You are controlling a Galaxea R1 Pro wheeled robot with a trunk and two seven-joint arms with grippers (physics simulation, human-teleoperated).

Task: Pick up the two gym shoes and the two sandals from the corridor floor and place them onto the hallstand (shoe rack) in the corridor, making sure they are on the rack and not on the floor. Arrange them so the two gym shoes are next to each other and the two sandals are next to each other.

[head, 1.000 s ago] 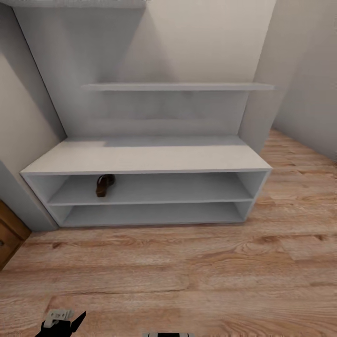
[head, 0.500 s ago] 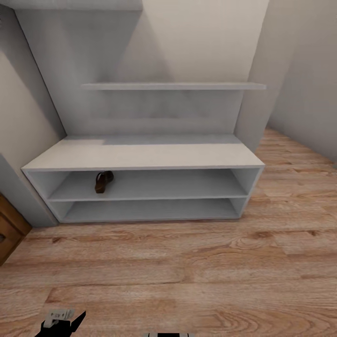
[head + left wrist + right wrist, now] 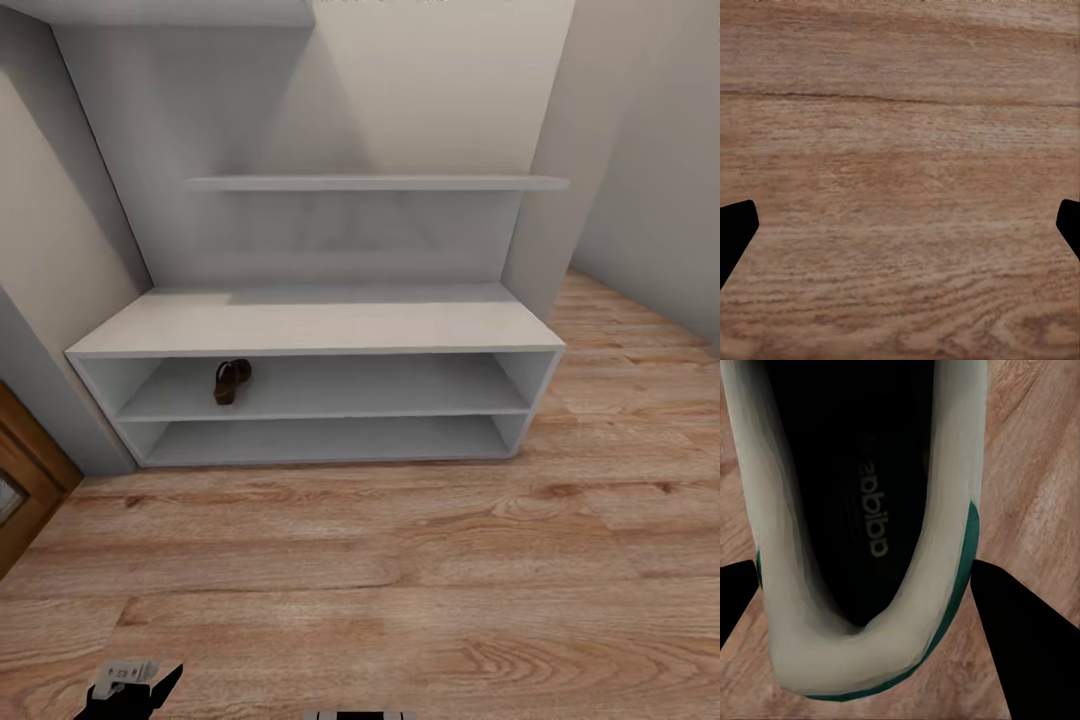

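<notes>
Corridor: light wood-plank floor [image 3: 400, 580], pale walls, grey hallstand [image 3: 320, 325] against the back wall.

Item 1, sandal [image 3: 231, 381]: one dark brown sandal on the hallstand's upper open shelf, near its left end and back from the front edge. Already racked.

Item 2, gym shoe [image 3: 870, 547]: seen from my right wrist camera, white upper, teal-green sole edge, dark insole with printed lettering. It sits between the right gripper [image 3: 870, 615] fingers, heel end nearest the camera, floor behind it. The jaws stand either side of the heel; I read them as clamped on it, though contact itself is hard to make out. I judge it light, with a soft collar and a firmer heel counter and sole. Hold across the heel sides, low near the sole, not the padded rim.

Item 3, left gripper [image 3: 900, 232]: fingers wide apart, nothing between them, bare planks beneath.

Other shoes: unlisted.
</notes>
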